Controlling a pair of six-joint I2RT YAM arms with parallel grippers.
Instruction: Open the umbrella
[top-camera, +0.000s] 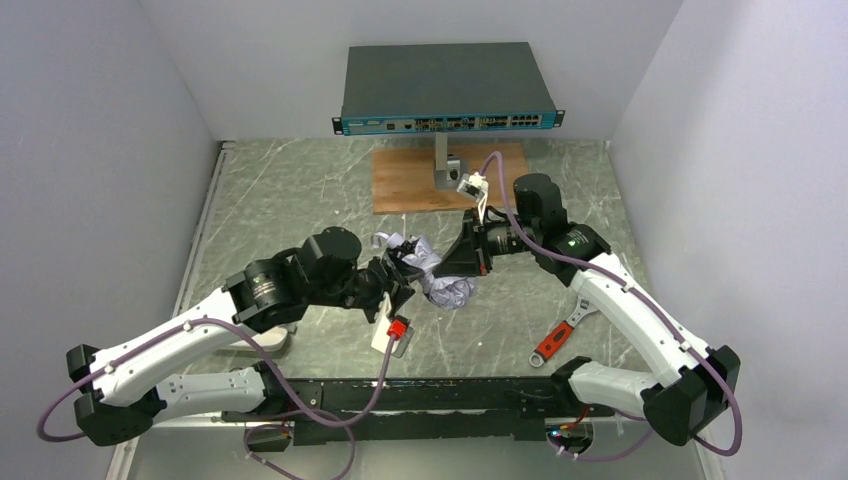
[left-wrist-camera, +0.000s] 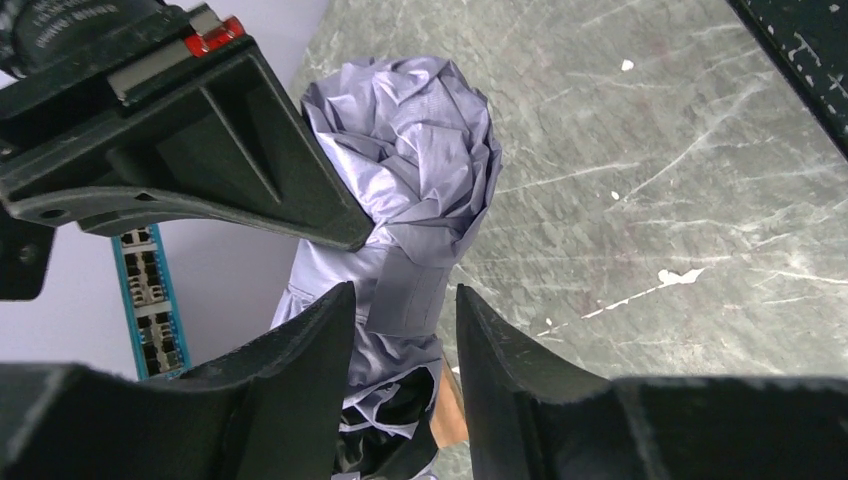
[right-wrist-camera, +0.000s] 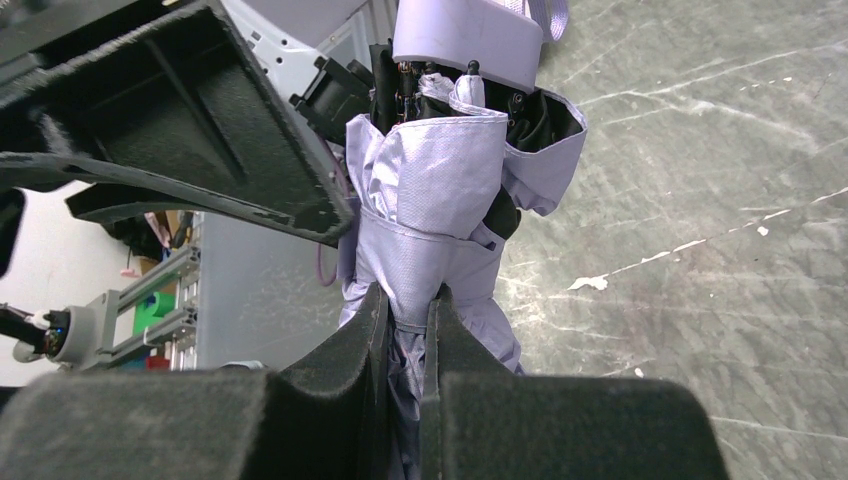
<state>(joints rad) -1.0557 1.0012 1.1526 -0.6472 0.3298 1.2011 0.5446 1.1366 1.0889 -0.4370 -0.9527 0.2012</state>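
Note:
The umbrella (top-camera: 447, 286) is folded, a crinkly pale lavender bundle held just above the table's middle between both grippers. My right gripper (top-camera: 464, 262) is shut, its jaws pinching a fold of the canopy (right-wrist-camera: 430, 180) in the right wrist view (right-wrist-camera: 405, 302). The pale handle (right-wrist-camera: 465, 35) shows at the far end, with black lining beside it. My left gripper (top-camera: 402, 272) is open. In the left wrist view (left-wrist-camera: 400, 297) its fingers straddle the umbrella's closing strap (left-wrist-camera: 408, 292), with the bunched canopy (left-wrist-camera: 410, 130) beyond. The shaft is hidden.
A blue network switch (top-camera: 447, 90) stands at the back over a wooden board (top-camera: 405, 182) with a grey bracket (top-camera: 446, 170). A red-handled wrench (top-camera: 560, 336) lies at the right. A small white and red camera mount sits on my left wrist.

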